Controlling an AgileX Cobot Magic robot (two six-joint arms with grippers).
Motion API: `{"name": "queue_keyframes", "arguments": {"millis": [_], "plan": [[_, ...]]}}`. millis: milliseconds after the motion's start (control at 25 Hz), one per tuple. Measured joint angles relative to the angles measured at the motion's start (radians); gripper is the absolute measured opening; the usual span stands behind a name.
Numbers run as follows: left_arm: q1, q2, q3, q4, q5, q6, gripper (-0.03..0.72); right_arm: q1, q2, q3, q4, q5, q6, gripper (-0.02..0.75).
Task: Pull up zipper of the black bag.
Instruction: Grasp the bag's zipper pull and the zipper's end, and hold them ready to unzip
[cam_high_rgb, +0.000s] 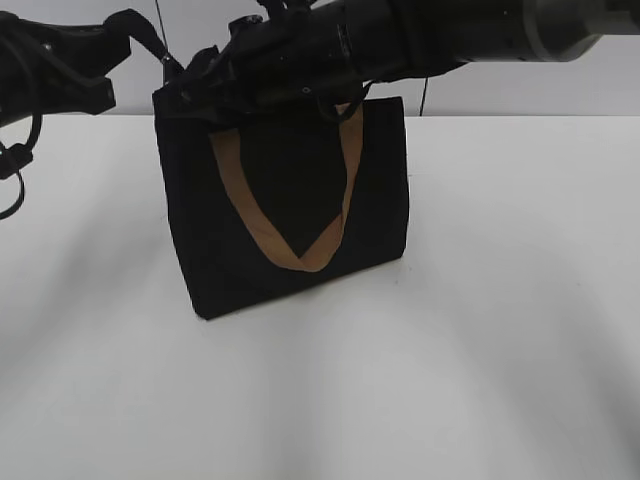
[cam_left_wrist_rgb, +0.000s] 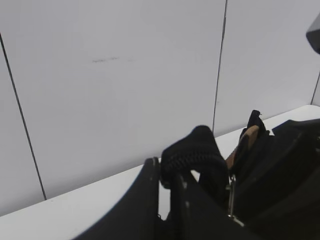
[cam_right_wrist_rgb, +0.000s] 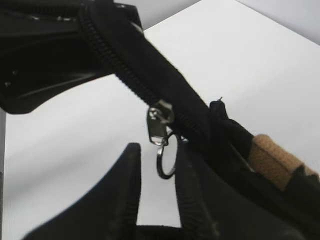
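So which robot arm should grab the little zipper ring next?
Probably the right: its tool sits open just below the zipper ring. The left tool is pinching the black bag at its end.

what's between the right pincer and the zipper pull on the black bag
Nothing visible. In the right wrist view the ring pull hangs from the slider in the open gap between the right pincer's fingers, with only bare table behind it.

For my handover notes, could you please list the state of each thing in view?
Black fabric bag: upright on the white table.
Tan handle strap: hanging down the front.
Metal zipper slider: on the teeth, ring dangling.
Left gripper: clamped on the bag's end.
Right gripper: open around the ring.
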Motion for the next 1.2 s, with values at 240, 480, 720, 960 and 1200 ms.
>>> {"name": "queue_keyframes", "arguments": {"millis": [240, 480, 720, 960, 1200], "plan": [[0.000, 0.000, 0.000, -0.002, 0.002, 0.000, 0.027, 0.000, 0.000, 0.000, -0.008, -0.003, -0.001, -0.014], [0.001, 0.000, 0.000, -0.002, 0.124, 0.000, 0.027, 0.000, -0.015, 0.000, -0.071, 0.048, 0.042, -0.015], [0.002, 0.000, 0.000, -0.002, 0.274, 0.000, 0.027, 0.000, -0.077, -0.002, -0.140, 0.122, 0.124, -0.015], [0.002, 0.000, 0.000, -0.001, 0.361, 0.000, 0.027, -0.004, -0.098, -0.003, -0.206, 0.127, 0.182, -0.015], [0.002, 0.000, 0.000, 0.001, 0.389, 0.000, 0.027, -0.046, -0.098, -0.003, -0.260, 0.126, 0.243, -0.015]]}}
